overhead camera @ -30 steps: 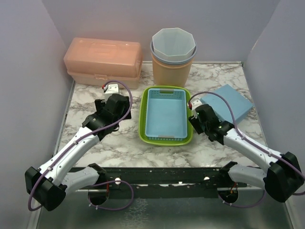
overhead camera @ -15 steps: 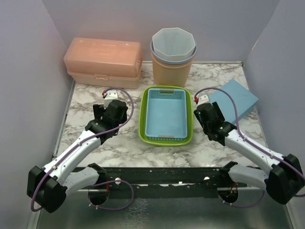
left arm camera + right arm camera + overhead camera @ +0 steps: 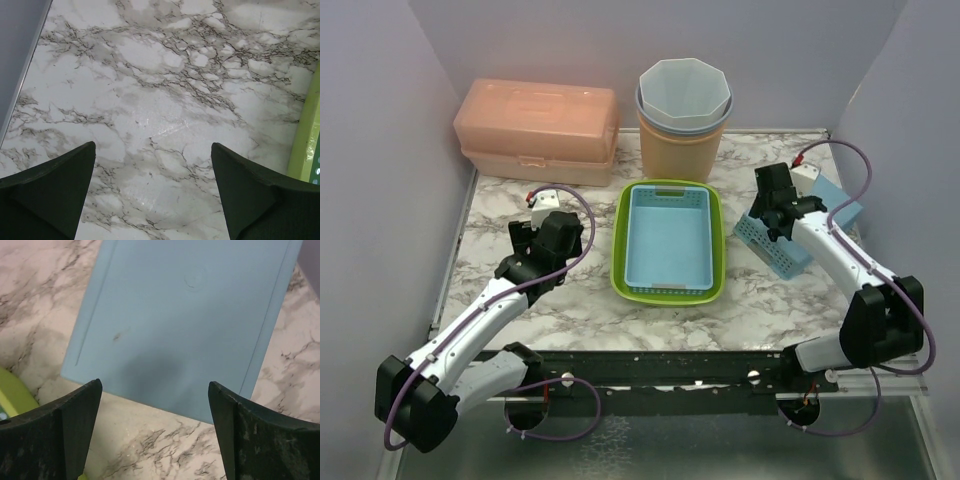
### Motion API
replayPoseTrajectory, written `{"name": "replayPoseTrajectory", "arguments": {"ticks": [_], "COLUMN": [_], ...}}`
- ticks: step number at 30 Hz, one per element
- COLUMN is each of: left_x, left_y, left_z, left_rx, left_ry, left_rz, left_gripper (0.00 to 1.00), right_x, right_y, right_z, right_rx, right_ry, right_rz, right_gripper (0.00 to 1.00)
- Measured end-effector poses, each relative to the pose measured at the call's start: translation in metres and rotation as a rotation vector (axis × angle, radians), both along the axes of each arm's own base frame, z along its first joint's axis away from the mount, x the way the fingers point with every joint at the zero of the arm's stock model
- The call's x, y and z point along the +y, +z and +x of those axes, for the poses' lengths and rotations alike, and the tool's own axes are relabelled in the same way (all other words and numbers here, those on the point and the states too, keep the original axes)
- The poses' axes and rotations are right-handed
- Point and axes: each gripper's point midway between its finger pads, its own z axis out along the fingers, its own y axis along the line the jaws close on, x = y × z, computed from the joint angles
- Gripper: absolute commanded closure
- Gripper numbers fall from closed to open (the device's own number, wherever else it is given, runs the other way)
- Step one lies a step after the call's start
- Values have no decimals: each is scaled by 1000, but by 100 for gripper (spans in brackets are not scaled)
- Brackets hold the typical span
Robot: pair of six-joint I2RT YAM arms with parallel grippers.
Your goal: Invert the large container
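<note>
The large container (image 3: 788,243), light blue with lattice sides, lies bottom up at the right of the table, its lattice wall facing the middle. In the right wrist view its flat base (image 3: 185,320) fills the upper part of the frame. My right gripper (image 3: 775,208) hangs over the container's near-left edge, and this gripper (image 3: 155,385) is open with nothing between its fingers. My left gripper (image 3: 545,232) is on the left side of the table, and this gripper (image 3: 152,145) is open above bare marble.
A green basket (image 3: 623,262) with a blue basket (image 3: 668,235) nested inside sits mid-table; its rim (image 3: 307,145) shows beside my left gripper. A peach lidded box (image 3: 535,128) stands back left. Stacked bins (image 3: 683,120) stand at the back centre. Grey walls enclose both sides.
My right gripper has widened and let go of the blue container, and the arm has swung back and to the right. The container has shifted slightly left and toward the front. The left arm moved only slightly.
</note>
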Motion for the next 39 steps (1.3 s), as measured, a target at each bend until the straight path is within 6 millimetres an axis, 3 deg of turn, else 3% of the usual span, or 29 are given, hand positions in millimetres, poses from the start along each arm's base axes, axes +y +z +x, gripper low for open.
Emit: {"name": "replayPoseTrajectory", "arguments": {"ticks": [4,9,18,24,30,35,39], "left_x": [1,1,1,1,1,1,1], "left_y": [1,2,1,2,3,3,3], "left_z": [0,0,0,0,0,0,0], "left_rx": [-4,-7,-4,-6,-10,-9,-8], "left_ry": [3,3,1,1,-1,-3,-4], "left_rz": [2,1,6,6,4,3,3], "left_gripper": [1,1,1,1,1,1,1], "right_x": [-31,-85,-154,-136,-122,-101,-53], "right_y": [-17,-18,-30,-56,-48,-25,24], "right_z": [0,-3,1,41,70,76,96], "right_rx": [27,-4,-74,-34,-92,-81,-118], "right_ry": [-145,-325,-458,-214,-1,124,227], "right_rz": [108,145,223,281,254,106,-24], "right_gripper": [8,8,8,9,9,9,11]}}
